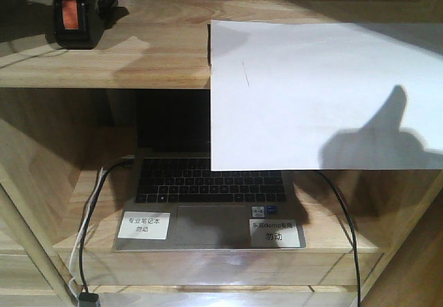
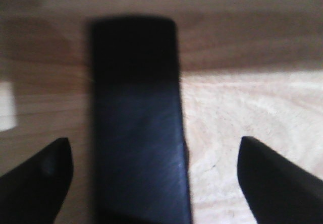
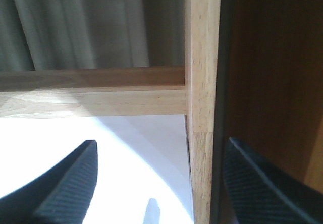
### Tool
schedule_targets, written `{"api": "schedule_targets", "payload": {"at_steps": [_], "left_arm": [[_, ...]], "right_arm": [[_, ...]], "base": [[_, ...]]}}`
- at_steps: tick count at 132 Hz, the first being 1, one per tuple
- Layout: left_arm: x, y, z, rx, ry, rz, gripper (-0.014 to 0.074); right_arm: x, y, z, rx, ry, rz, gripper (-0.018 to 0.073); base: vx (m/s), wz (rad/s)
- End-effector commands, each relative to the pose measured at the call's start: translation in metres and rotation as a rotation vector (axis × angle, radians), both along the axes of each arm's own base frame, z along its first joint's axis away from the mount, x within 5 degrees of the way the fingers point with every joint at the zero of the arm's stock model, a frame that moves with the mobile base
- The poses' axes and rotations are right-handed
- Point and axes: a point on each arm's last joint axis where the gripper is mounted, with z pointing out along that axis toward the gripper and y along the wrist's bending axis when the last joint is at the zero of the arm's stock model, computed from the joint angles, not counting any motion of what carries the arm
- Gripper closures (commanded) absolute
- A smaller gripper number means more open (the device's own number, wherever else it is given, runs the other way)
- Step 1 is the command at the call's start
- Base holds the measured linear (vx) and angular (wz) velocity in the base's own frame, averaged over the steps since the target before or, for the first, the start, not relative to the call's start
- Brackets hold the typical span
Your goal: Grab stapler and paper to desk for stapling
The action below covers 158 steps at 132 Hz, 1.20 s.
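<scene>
Front view: stapler, black w/ orange patch on the front, sits on the upper board of the shelf unit, far left. The paper lies on the same board at right. Its front part hangs over the edge and covers the right part of the laptop screen on the lower shelf. There's a faint short pencil mark on the sheet and a dark shadow across its lower right.

Two white labels are on the laptop palm rest. Left label reads "专业笔记本 勿动"; right label reads approx "乐高demo专用 勿动", small print so not 100% sure. White cable runs on the left, black cable on the right.

Left wrist view: blurry close-up, no text readable. L gripper is spread wide, fingers either side of the stapler, not clamping it. The orange patch isn't seen from here.

Right wrist view: R gripper is also spread, holding nothing, fingers over the paper edge. A wooden upright stands between the tips. Both wrist views show the grey curtain behind the shelf.
</scene>
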Motion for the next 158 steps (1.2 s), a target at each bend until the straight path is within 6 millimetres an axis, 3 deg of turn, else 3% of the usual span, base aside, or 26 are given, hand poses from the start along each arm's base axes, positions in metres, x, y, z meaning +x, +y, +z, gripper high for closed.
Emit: {"api": "schedule_targets", "payload": {"at_steps": [1, 37, 57, 75, 94, 137, 158], "left_arm": [[-0.013, 0.006, 0.026, -0.041, -0.115, -0.006, 0.0013], [-0.012, 0.006, 0.026, -0.038, -0.120, -0.006, 0.0102], [-0.013, 0.007, 0.027, -0.038, -0.121, -0.006, 0.0200], [-0.013, 0.007, 0.027, -0.038, -0.123, -0.006, 0.0348], [-0.016, 0.008, 0.030, -0.040, -0.127, -0.005, 0.0603], [-0.030, 0.015, 0.045, -0.005, -0.194, -0.044, 0.0604], [-0.047, 0.019, 0.053, 0.011, -0.253, -0.104, 0.0604]], "right_arm": [[0.000, -0.001, 0.013, -0.011, -0.091, -0.010, 0.0068], [0.000, -0.001, 0.013, -0.011, -0.091, -0.010, 0.0068], [0.000, -0.001, 0.013, -0.011, -0.091, -0.010, 0.0068], [0.000, -0.001, 0.013, -0.011, -0.091, -0.010, 0.0068], [0.000, -0.001, 0.013, -0.011, -0.091, -0.010, 0.0068], [0.000, -0.001, 0.013, -0.011, -0.088, -0.010, 0.0068], [0.000, -0.001, 0.013, -0.011, -0.088, -0.010, 0.0068]], "base": [[0.00, 0.00], [0.00, 0.00], [0.00, 0.00], [0.00, 0.00], [0.00, 0.00], [0.00, 0.00], [0.00, 0.00]]}}
